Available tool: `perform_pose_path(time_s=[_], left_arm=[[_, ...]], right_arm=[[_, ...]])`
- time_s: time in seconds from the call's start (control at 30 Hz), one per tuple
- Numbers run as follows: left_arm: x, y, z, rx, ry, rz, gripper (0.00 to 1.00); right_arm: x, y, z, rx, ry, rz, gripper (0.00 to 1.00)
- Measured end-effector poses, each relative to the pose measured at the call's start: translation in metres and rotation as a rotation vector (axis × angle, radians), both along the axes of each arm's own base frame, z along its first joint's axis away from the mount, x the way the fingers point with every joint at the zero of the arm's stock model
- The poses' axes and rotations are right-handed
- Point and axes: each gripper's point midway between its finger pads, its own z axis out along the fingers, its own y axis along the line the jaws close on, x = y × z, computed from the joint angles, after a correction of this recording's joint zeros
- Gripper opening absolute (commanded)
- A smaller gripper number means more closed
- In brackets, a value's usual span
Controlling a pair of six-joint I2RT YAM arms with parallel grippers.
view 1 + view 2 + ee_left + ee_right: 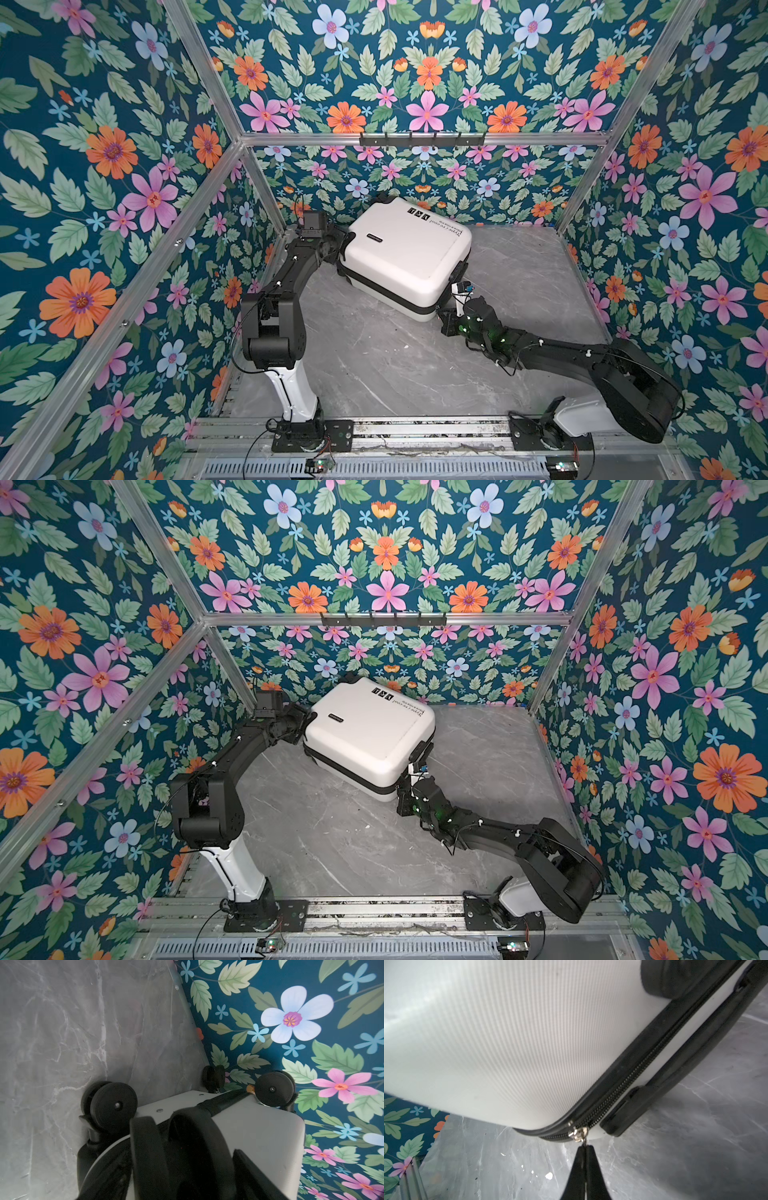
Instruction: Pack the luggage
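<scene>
Right at the tips of the right gripper (pixel 585 1148), pinches the zipper pull (pixel 579 1133) on the nearest corner of the luggage (pixel 407 253), faces along the zipper band (pixel 643 1072) running straight away, and sets the spread left gripper (pixel 335 248) against the end with the spinner wheels (pixel 116 1105).

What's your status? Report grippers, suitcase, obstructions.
Right gripper shut on zipper pull at near corner of suitcase. Left gripper spread at wheel end, grip unclear. Suitcase closed, lying flat. Nothing obstructing.

end effector (pixel 585 1148) pinching zipper pull (pixel 579 1133), white luggage (pixel 508 1043)
</scene>
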Motion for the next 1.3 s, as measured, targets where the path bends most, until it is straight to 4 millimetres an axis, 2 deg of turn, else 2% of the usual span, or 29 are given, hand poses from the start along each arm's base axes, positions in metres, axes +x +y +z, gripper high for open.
perform_pose_path(time_s=[0.03,0.07,0.1,0.13,0.17,0.27,0.43,0.77,0.83,0.9,1.1,1.3], left_arm=[[0.003,0.001,0.0,0.011,-0.004,0.001,0.66],[0.007,0.001,0.0,0.022,-0.01,-0.001,0.51],[0.01,0.001,0.0,0.027,-0.018,-0.005,0.28],[0.013,0.001,0.0,0.03,-0.024,-0.008,0.12],[0.015,0.0,-0.001,0.034,-0.03,-0.012,0.0],[0.023,-0.001,0.001,0.037,-0.053,-0.016,0.0],[0.023,0.002,0.0,0.043,-0.055,-0.024,0.0],[0.027,0.004,-0.002,0.047,-0.05,-0.047,0.0],[0.028,0.004,-0.002,0.046,-0.047,-0.05,0.0],[0.03,0.003,-0.002,0.042,-0.05,-0.061,0.0],[0.034,0.001,-0.002,0.039,-0.05,-0.082,0.0],[0.039,0.0,-0.002,0.041,-0.047,-0.104,0.0]], right_arm=[[0.0,0.0,0.0,0.001,-0.001,-0.001,0.0],[0.001,0.0,0.001,0.0,-0.002,-0.002,0.0],[0.002,0.0,0.002,0.001,-0.004,-0.004,0.0],[0.003,0.0,0.003,0.003,-0.005,-0.008,0.0],[0.004,0.0,0.004,0.004,-0.01,-0.013,0.0],[0.007,-0.002,0.005,0.003,-0.013,-0.026,0.0],[0.015,-0.014,0.006,0.006,-0.016,-0.077,0.0],[0.045,-0.062,0.004,0.052,-0.018,-0.255,0.0],[0.045,-0.063,0.004,0.081,-0.021,-0.24,0.0],[0.039,-0.052,0.004,0.1,-0.024,-0.158,0.0],[0.02,-0.017,0.017,0.111,-0.055,0.108,0.36],[0.001,-0.01,0.016,0.089,-0.085,0.24,0.53]])
